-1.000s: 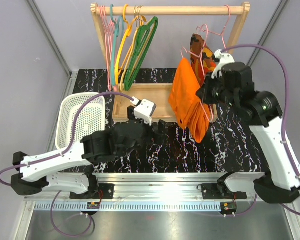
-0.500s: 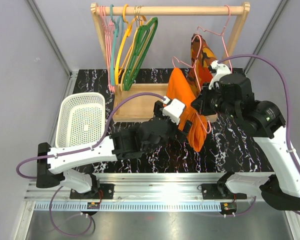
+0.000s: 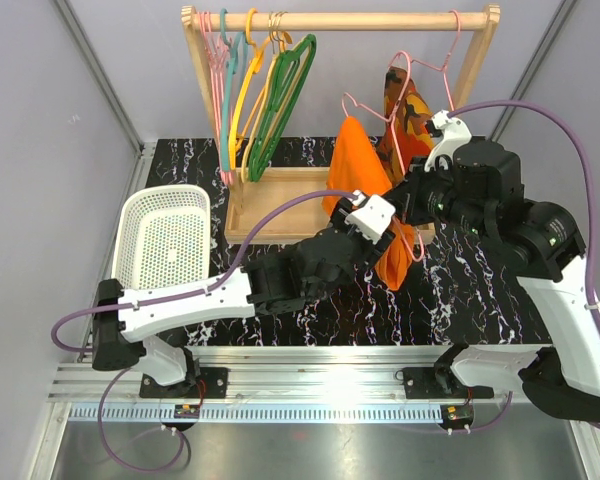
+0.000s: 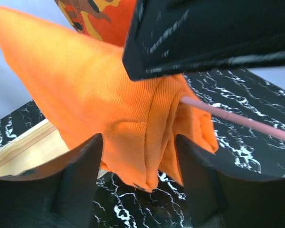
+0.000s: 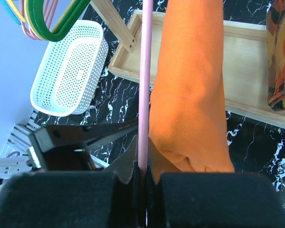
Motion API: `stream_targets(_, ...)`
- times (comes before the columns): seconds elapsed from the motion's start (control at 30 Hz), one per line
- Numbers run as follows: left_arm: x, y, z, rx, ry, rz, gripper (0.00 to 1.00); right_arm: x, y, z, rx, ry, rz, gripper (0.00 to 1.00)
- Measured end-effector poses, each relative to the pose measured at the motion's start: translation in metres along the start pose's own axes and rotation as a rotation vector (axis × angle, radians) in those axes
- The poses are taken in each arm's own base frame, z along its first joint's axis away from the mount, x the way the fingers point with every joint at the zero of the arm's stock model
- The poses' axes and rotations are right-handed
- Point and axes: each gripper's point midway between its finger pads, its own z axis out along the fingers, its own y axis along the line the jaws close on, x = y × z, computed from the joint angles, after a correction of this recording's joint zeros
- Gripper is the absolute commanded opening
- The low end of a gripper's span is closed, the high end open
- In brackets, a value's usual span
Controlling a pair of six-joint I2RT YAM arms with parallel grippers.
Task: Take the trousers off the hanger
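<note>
There are 2 arms and 2 claws. I count 1 pair of trousers [image 3: 358, 170], 1 patterned garment [image 3: 405, 110], 1 white basket [image 3: 162, 243] and 1 wooden rack [image 3: 340, 20] with a tray at its foot. All of them stand on or over the black marbled table [image 3: 480, 290]. At the left of the rail hangs a bunch of pink, teal, yellow and green hangers [image 3: 265, 90]. They overlap, so I cannot count them exactly.

The hanger [image 5: 144, 71] carries the trousers over the right part of the table, in front of the tray. In the top view its hook is below the rail and not on it. The right gripper [image 5: 141, 175] is closed tight on the pink wire, with no gap between its fingers. The left gripper [image 4: 140, 180] is partly open. Its 2 fingers [image 4: 80, 175] stand at each side of the lower end of the trousers, and I see no contact with the cloth.

In the top view both claws can be seen by the trousers. In the left wrist view a big black body covers the upper right corner and hides where the wire goes. The fold of the trousers over the hanger bar is hard to make out.

The trousers hang long and narrow. In the top view the long axis goes from the hook at the far side to the floppy end at the near right. In the right wrist view the wire runs almost straight up.
</note>
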Motion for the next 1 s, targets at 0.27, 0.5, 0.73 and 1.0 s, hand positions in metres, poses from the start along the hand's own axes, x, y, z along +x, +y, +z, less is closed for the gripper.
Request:
stream_targets(0.27, -0.002, 0.008, 0.009, -0.036, -0.019, 0.036, 0.8, -0.003, 0.008, -0.001, -0.041, -0.007, 0.012, 0.0)
stream_targets(0.5, -0.007, 0.008, 0.011, -0.042, -0.041, 0.039, 0.4, -0.003, 0.014, -0.004, -0.069, -0.008, 0.022, 0.0)
stream_targets(0.73, -0.017, 0.011, 0.009, -0.045, -0.08, 0.044, 0.01, -0.009, 0.017, -0.01, -0.089, -0.034, 0.027, 0.0)
stream_targets(1.0, -0.023, 0.024, -0.004, -0.052, -0.091, 0.052, 0.0, -0.007, 0.012, -0.004, -0.067, -0.044, 0.011, 0.0)
